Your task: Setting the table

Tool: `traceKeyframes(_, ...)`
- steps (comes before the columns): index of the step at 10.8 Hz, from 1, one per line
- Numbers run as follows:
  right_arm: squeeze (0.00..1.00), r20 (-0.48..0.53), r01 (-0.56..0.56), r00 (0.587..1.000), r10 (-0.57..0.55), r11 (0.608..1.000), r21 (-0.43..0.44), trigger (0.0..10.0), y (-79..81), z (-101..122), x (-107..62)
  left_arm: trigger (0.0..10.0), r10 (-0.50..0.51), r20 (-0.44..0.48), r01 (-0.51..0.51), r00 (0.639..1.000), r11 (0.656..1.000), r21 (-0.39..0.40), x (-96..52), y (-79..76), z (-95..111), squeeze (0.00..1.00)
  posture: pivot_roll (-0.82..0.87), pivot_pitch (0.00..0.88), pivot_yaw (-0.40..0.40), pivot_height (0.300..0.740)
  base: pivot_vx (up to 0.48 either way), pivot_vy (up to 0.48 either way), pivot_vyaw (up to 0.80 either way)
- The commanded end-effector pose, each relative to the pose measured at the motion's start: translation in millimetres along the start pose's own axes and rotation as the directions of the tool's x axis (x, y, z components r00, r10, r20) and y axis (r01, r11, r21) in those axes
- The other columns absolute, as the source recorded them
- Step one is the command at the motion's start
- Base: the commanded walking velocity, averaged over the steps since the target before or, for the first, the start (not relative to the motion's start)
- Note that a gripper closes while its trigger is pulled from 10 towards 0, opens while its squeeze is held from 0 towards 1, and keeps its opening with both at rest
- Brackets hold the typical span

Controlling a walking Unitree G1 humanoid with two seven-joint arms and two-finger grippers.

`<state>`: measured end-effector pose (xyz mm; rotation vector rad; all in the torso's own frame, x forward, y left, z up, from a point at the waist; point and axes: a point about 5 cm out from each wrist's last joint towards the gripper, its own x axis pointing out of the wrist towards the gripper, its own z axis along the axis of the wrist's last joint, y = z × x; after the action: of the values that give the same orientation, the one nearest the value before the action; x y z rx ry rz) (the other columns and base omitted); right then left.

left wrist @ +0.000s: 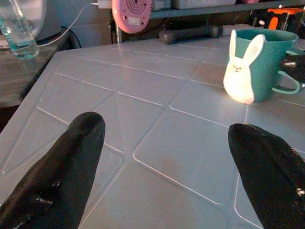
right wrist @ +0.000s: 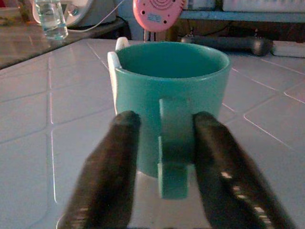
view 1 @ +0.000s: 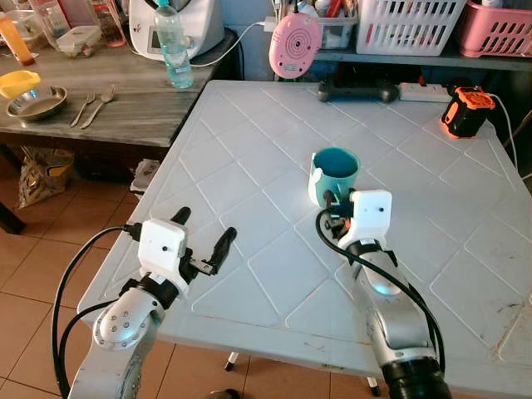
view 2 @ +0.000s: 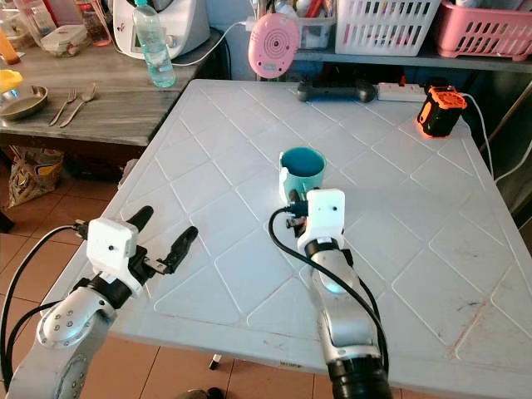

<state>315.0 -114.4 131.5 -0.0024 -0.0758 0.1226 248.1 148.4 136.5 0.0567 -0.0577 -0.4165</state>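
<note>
A teal mug [view 1: 335, 170] with a white bunny figure on its side [left wrist: 240, 71] stands upright near the middle of the white table [view 1: 249, 191]. My right gripper [right wrist: 167, 121] is low over the table just in front of the mug. Its two black fingers straddle the mug's handle [right wrist: 174, 143], the jaws still apart, with a narrow gap on one side. My left gripper [view 1: 205, 226] hovers open over the table's front left part, well to the left of the mug, with nothing between its fingers [left wrist: 81, 143].
A wooden side table [view 1: 125, 116] at the left carries a fork and spoon [view 1: 90, 106], a metal bowl [view 1: 35, 101] and a water bottle [view 1: 173, 46]. At the table's far edge are a pink round device [view 1: 294, 43], a power strip [view 1: 424, 91] and an orange-black tool [view 1: 465, 110].
</note>
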Motion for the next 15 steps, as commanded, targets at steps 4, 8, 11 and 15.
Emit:
traceKeyframes(4,0.00,0.004,0.022,1.000,-0.022,1.000,0.010,0.0,-0.1,-0.5,2.8,10.0,-0.003,-0.005,0.003,1.000,1.000,0.008,-0.3,-1.4,1.6,0.00,0.08,0.103,0.066,0.740,0.000,0.000,0.00)
traceKeyframes(8,0.00,-0.003,0.047,0.999,-0.047,0.999,0.003,0.0,-5.3,-2.5,2.4,10.0,-0.005,-0.004,0.005,1.000,1.000,0.008,0.9,-2.4,2.4,0.00,0.08,0.103,0.069,0.740,0.000,0.000,0.00)
traceKeyframes(11,0.00,0.041,0.056,0.998,-0.055,0.998,-0.025,0.0,-13.1,10.1,2.7,10.0,0.028,0.009,-0.028,1.000,1.000,0.001,6.4,4.2,-2.2,0.00,0.06,0.084,0.062,0.740,0.000,0.000,0.00)
traceKeyframes(15,0.00,0.105,0.087,0.991,-0.079,0.994,-0.066,3.5,-31.0,26.8,-11.3,10.0,0.148,0.002,-0.148,0.989,0.989,0.011,21.3,25.9,-2.1,0.00,0.04,0.037,0.053,0.740,0.000,0.000,0.00)
